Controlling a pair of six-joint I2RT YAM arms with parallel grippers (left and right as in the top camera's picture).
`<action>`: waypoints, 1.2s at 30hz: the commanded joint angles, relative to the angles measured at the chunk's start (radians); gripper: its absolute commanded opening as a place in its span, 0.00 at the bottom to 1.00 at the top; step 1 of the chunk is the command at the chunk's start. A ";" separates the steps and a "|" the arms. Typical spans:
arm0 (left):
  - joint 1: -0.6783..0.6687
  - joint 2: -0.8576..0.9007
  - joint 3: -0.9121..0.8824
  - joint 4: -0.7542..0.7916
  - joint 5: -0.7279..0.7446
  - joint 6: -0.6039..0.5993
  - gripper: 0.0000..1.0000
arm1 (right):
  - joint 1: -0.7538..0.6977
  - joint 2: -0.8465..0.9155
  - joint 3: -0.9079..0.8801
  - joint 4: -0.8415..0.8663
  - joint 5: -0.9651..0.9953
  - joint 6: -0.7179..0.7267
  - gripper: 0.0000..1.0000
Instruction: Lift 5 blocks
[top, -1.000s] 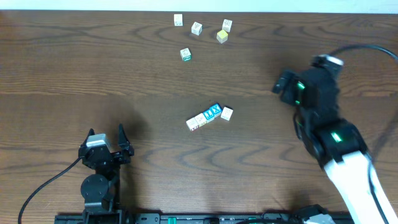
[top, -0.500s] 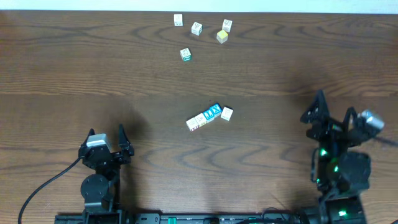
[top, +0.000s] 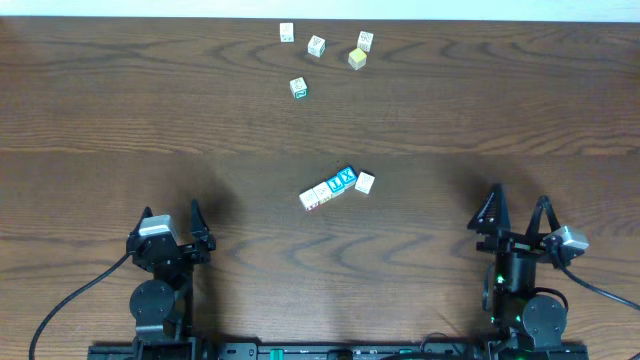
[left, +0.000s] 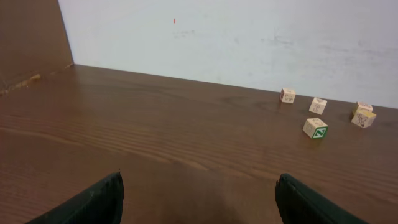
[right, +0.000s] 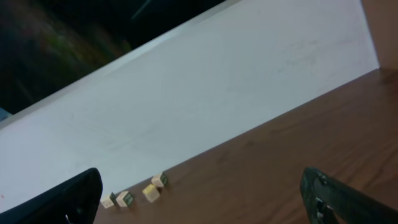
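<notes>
Several small pale wooden blocks lie on the brown table (top: 120, 110). A short row of them (top: 330, 188), including one with a blue X (top: 343, 180), sits mid-table. Another loose group (top: 316, 45) lies near the far edge, with a yellow block (top: 357, 58) and a green-printed block (top: 298, 88). The left wrist view shows the far group (left: 316, 128); the right wrist view shows it small and tilted (right: 151, 192). My left gripper (top: 170, 210) (left: 199, 193) is open at the front left, holding nothing. My right gripper (top: 519, 196) (right: 202, 199) is open at the front right, also holding nothing.
A white wall (left: 249, 37) rises behind the table's far edge. Black cables trail from both grippers, one at the front left (top: 70, 300) and one at the front right (top: 605, 295).
My right arm has swung back from the table's right middle to the front right, and its gripper now points at the far edge. The left arm and the blocks have not moved.
</notes>
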 joint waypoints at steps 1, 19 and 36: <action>0.003 -0.006 -0.014 -0.048 -0.006 -0.005 0.78 | -0.019 -0.079 -0.010 -0.067 -0.005 -0.052 0.99; 0.003 -0.006 -0.014 -0.048 -0.006 -0.005 0.78 | -0.037 -0.078 -0.009 -0.299 -0.036 -0.199 0.99; 0.003 -0.006 -0.014 -0.048 -0.005 -0.005 0.79 | -0.036 -0.067 -0.009 -0.296 -0.035 -0.198 0.99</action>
